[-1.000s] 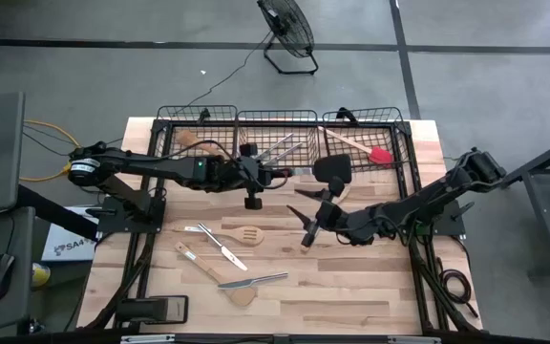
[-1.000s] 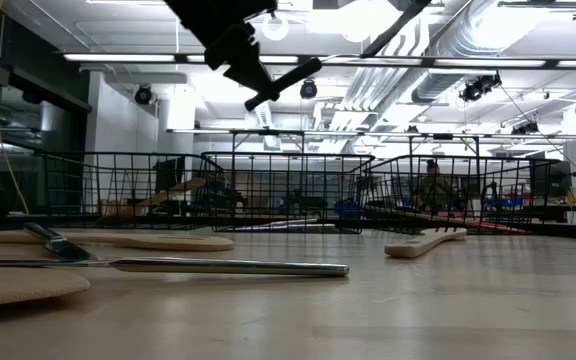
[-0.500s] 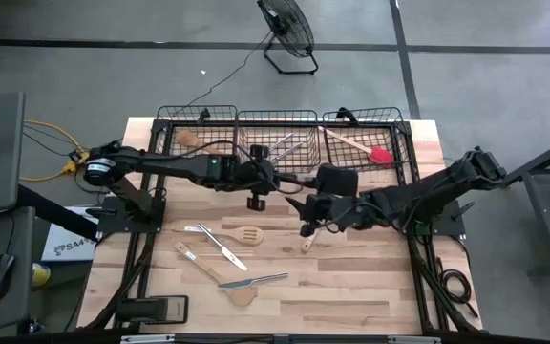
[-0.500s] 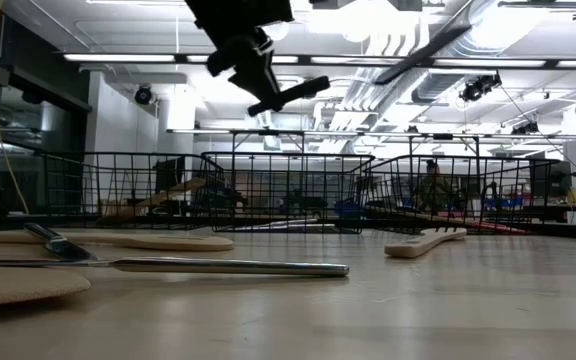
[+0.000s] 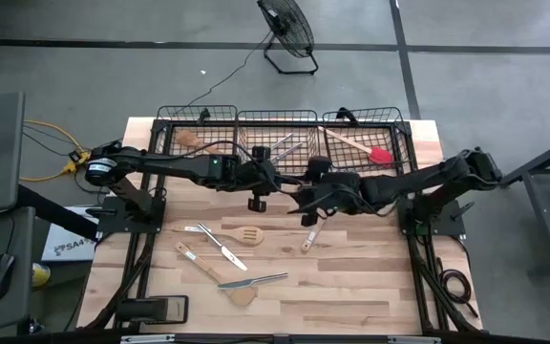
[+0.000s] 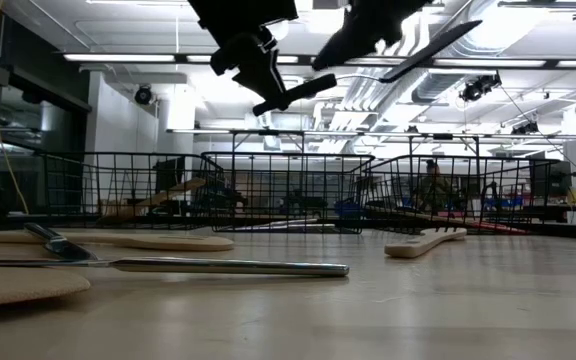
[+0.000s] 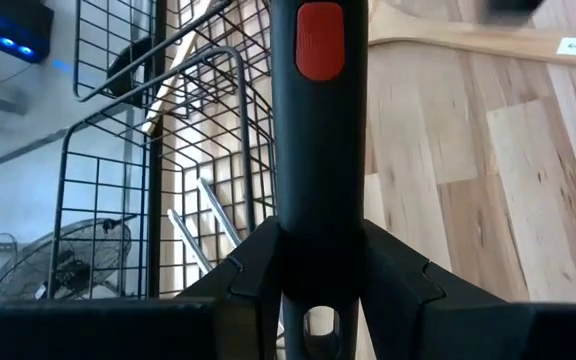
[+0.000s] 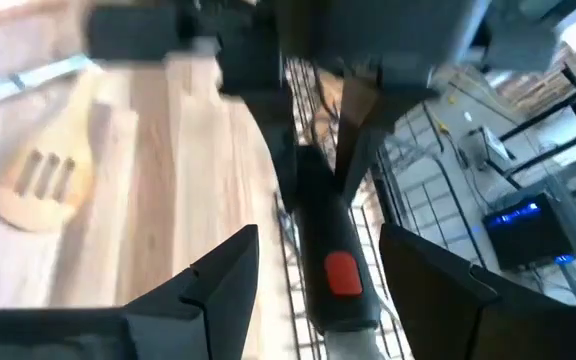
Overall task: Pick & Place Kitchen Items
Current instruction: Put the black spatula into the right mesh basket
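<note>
Now, thing in hand: a black turner (image 7: 318, 150) with a long dark plastic handle bearing a red oval patch. It is held in the air above the tabletop (image 5: 351, 287), in front of the middle one of the black wire baskets (image 5: 275, 116).
Left end effector (image 7: 318, 240): clamped on the handle from both sides and carrying the turner alone.
Right end effector (image 8: 318, 270): fingers half open, one on each side of the red-patched stretch of handle and not touching it.
What changed: a second ago the right arm hung higher, over the pale wooden spoon (image 5: 310, 237) lying on the tabletop. It has since swung down and in beside the left arm, and it now covers the turner's head from above. The left arm shifted only a little.
Meaning for the task: this looks like an arm-to-arm handover, not a drop into a basket. The turner is not yet placed.
Next move, as a judgement: the right fingers must close on the handle before the left ones let go, or the turner may fall.
Already in baskets: silver metal knives (image 5: 289, 148) in the middle one, and a red-headed spatula (image 5: 378, 153) in the one on the right arm's side.
Left on the tabletop: a slotted wooden spatula (image 5: 249, 234) and more knives and wooden pieces.
</note>
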